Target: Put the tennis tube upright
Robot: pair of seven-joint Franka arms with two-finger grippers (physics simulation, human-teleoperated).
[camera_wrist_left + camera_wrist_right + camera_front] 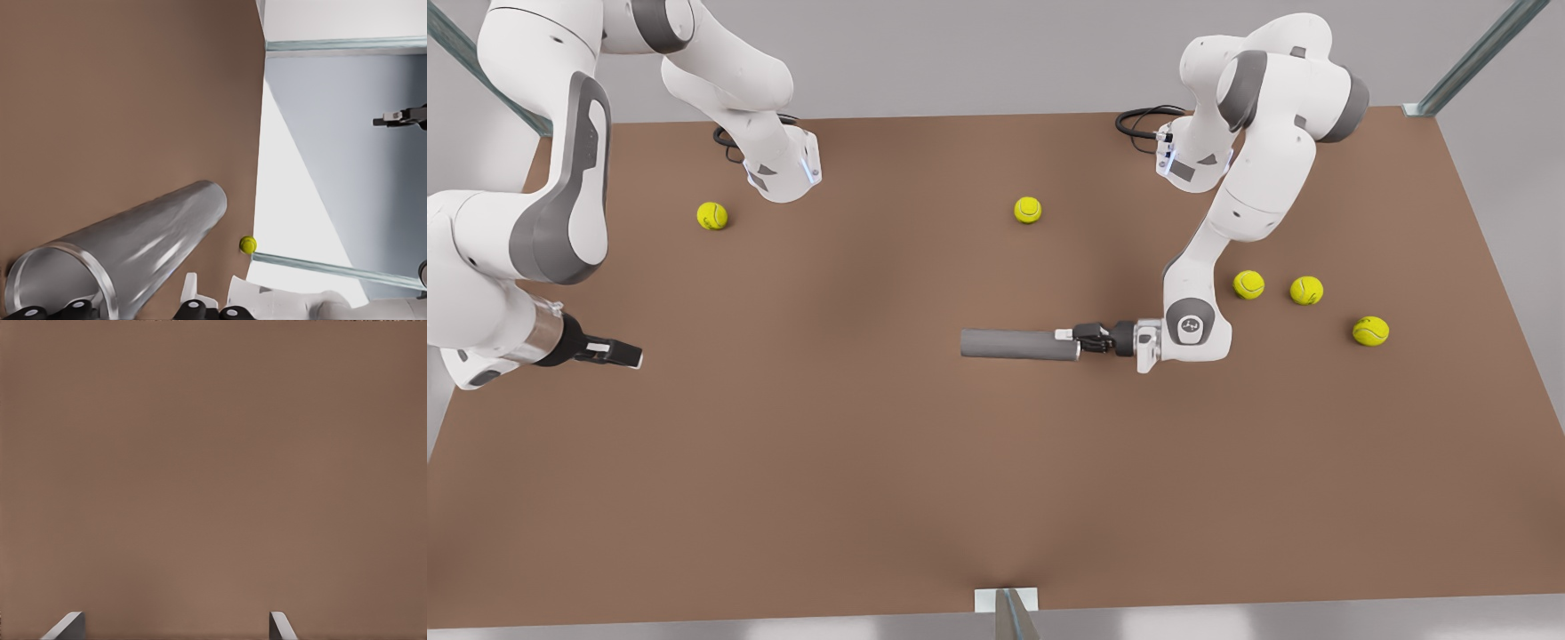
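Observation:
The tennis tube [1018, 345] is a grey cylinder lying on its side on the brown table [871, 462], near the middle. Its silvery rim [100, 280] faces my left gripper [1069, 338], which sits level with the table at the tube's end toward the front view's right. One white fingertip [190, 288] stands beside the tube wall with a gap to it, and the gripper looks open. The tube [147, 240] stretches away from that wrist. My right gripper [618, 354] waits open over bare table at the front view's left, its fingertips [67, 628] wide apart.
Several yellow-green tennis balls lie around: one at the back left [712, 216], one at the back middle [1028, 210], three to the right [1248, 284] [1306, 290] [1370, 331]. A metal frame post [1009, 613] stands at the front edge.

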